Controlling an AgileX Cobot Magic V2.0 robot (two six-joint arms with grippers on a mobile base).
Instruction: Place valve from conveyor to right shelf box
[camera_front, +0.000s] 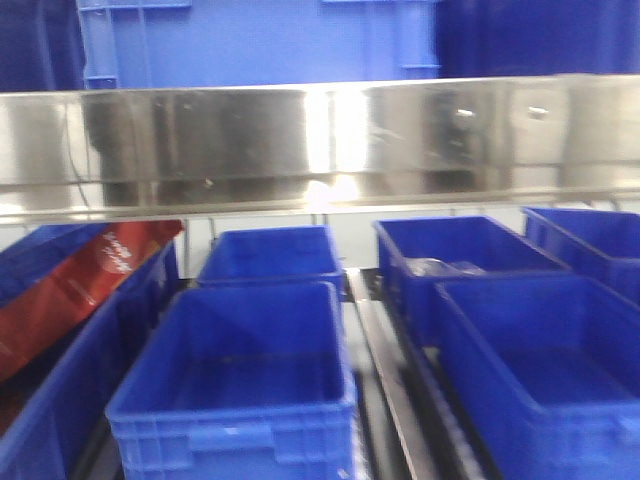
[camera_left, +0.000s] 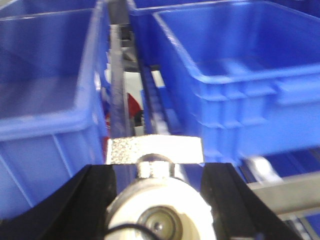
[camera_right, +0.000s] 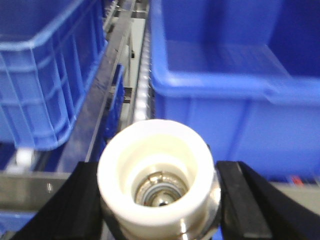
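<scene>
Under the shelf (camera_front: 300, 140) with its shiny front rail sit rows of open blue boxes (camera_front: 240, 390), and a red packet (camera_front: 70, 285) leans in the far-left one. Both wrists face the boxes up close, left fingers (camera_left: 75, 210) pinching a valve (camera_left: 155, 150), right fingers (camera_right: 255, 205) pinching a second valve (camera_right: 155, 165).

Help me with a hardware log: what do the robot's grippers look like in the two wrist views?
The left gripper has two plain black fingers, wedge-shaped, broad at the base and narrowing toward the tips. The right gripper has matching black fingers. No markings or sleeves show on them, and the arms themselves are out of view.
</scene>
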